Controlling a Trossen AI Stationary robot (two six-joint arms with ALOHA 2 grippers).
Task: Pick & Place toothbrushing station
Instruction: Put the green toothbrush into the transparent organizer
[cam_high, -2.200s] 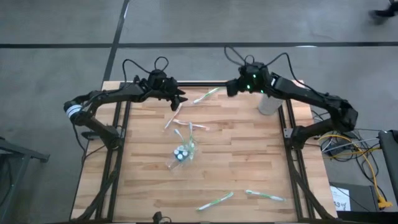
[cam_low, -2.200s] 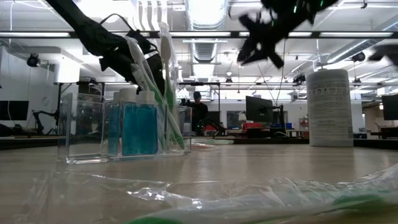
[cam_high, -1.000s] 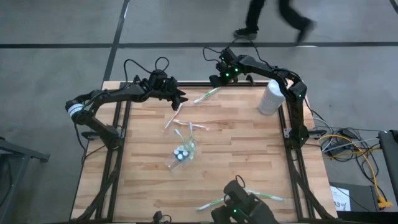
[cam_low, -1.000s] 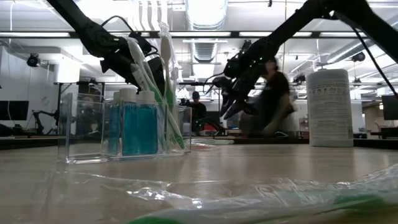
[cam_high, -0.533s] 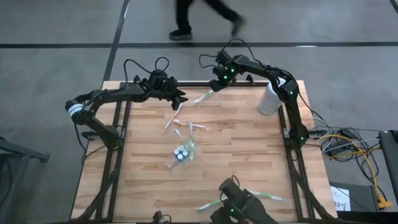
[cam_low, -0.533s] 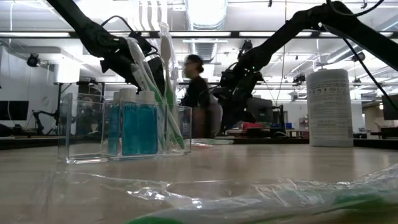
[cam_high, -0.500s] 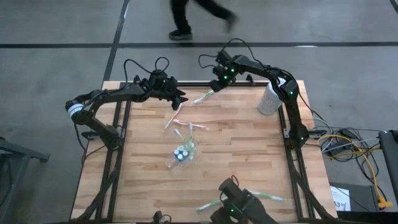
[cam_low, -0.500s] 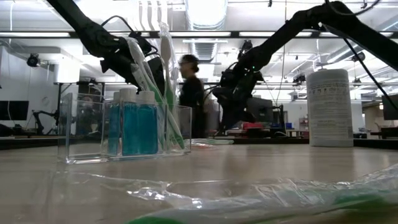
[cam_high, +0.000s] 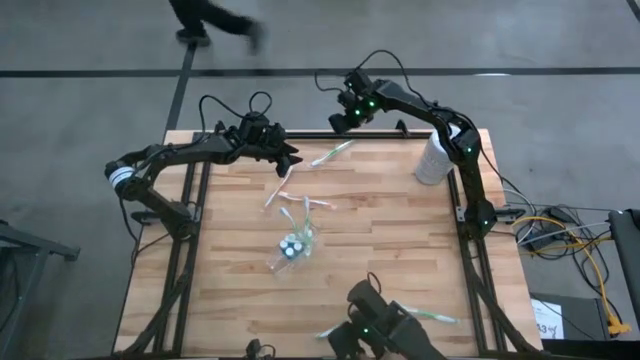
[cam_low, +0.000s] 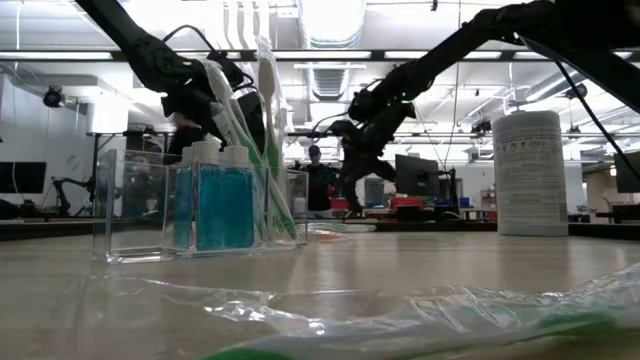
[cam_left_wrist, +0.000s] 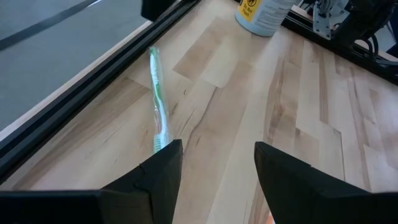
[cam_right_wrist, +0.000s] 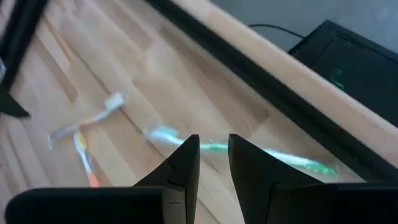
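Note:
A green toothbrush (cam_high: 332, 153) lies flat on the table near its far edge; it also shows in the left wrist view (cam_left_wrist: 157, 109) and the right wrist view (cam_right_wrist: 249, 152). A clear holder (cam_high: 293, 245) with blue bottles and upright toothbrushes (cam_low: 205, 205) stands mid-table. My left gripper (cam_high: 291, 156) is open and empty, just left of the green toothbrush (cam_left_wrist: 214, 180). My right gripper (cam_high: 339, 121) hovers over the far edge above that toothbrush, its fingers a little apart and empty (cam_right_wrist: 214, 165).
Loose toothbrushes lie between the grippers and the holder (cam_high: 300, 202), and others near the front edge (cam_high: 430, 316). A white wipes canister (cam_high: 432, 158) stands at the far right. A dark device with a green light (cam_high: 375, 328) sits at the near edge. Clear plastic wrap (cam_low: 400, 310) lies in front.
My right gripper has drifted a little toward the table's left along the far edge, staying above the green toothbrush. A person has walked from right to left behind the table. The dark device at the near edge has shifted slightly.

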